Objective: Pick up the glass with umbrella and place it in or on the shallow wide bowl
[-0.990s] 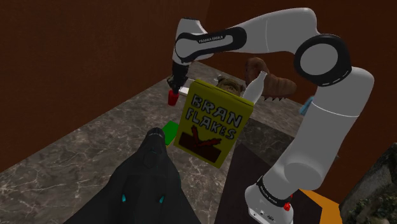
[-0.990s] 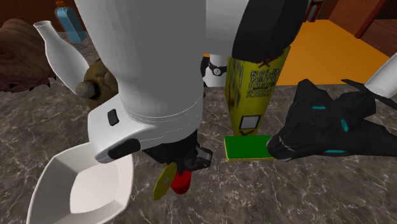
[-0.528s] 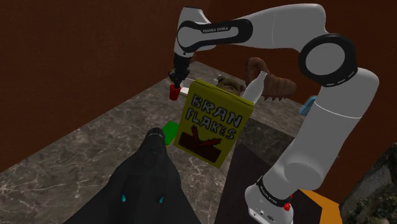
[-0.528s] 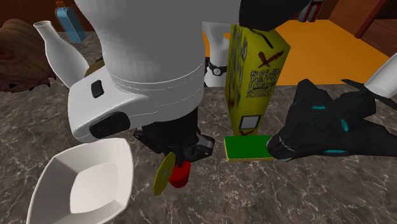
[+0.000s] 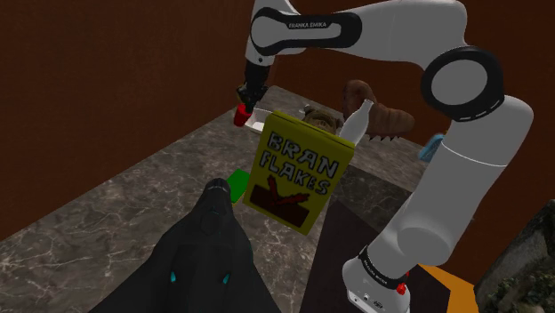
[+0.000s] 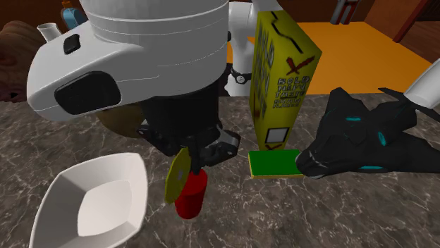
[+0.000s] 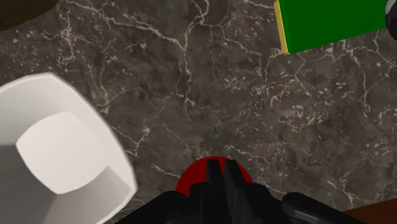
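Red and opaque, the red glass (image 5: 240,113) hangs directly beneath the black gripper (image 5: 246,98) in the shoulder view. It is clear of the dark marble counter (image 5: 133,204), just left of the top edge of the yellow Bran Flakes box (image 5: 298,169). The gripper is clamped on it from above. Nearer the camera lie a green block (image 5: 237,185) and a black jet model (image 5: 200,258). A white bottle (image 5: 356,122) stands behind the box.

From the second exterior view, the red glass (image 6: 190,197) is a plain tumbler hanging below the gripper (image 6: 196,163), which clasps its upper part. A flat yellow umbrella (image 6: 178,176) leans out at the glass's left side, tilted. The white bowl (image 6: 60,184), shallow and wide with squared corners, sits on the counter (image 6: 282,218) to the left. It is near the glass but not touching it. The green block (image 6: 275,162) lies to the right at the foot of the box (image 6: 282,77), with the jet model (image 6: 367,137) further right.

Seen from the wrist, the two fingers (image 7: 214,173) stand close together, pinching the rim of the red glass (image 7: 194,181) at the gripper (image 7: 222,181). The white bowl (image 7: 57,153) lies on the marble off to one side of the gripper, not beneath the glass. The green block (image 7: 331,22), edged in yellow, lies well apart on the other side.
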